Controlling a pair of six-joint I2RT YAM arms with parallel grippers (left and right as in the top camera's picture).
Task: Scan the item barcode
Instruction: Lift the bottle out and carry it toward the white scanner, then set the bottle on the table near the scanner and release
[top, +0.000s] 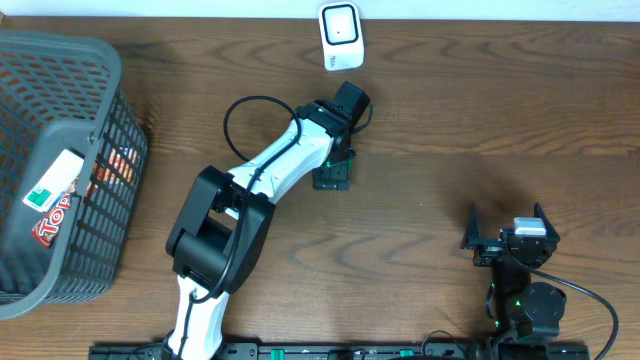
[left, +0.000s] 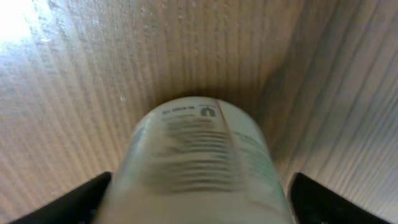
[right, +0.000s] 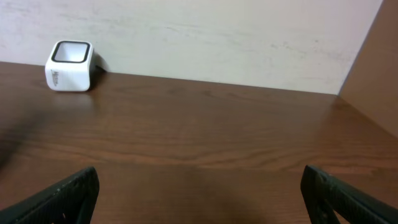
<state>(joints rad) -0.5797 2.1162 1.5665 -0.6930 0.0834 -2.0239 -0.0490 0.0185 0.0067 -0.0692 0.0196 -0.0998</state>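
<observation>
Wood table (top: 450, 120); wrist view alone shows bottle (left: 199, 143) inside left pincer (left: 200, 186), grip unclear; right pincer (right: 199, 183) apart.

The left arm (top: 275, 160) is built of white shell links set between bulky black joint housings. A thin black cable (top: 227, 122) loops out from its side, and a small green light (top: 328, 166) glows near the wrist. The left gripper (top: 333, 180) is black, and from the wrist camera its fingers (left: 68, 202) show as matt black wedges. The right arm (top: 528, 300), by the desk's near right corner, is all black. It is topped by a pale grey box (top: 532, 228), possibly a camera housing, and a black cable (top: 600, 293) curves off it. The right gripper (right: 200, 186) has black fingers (right: 62, 196) with fine ribbing. A black rail (top: 330, 352) dotted with green lights lines the desk's near edge
</observation>
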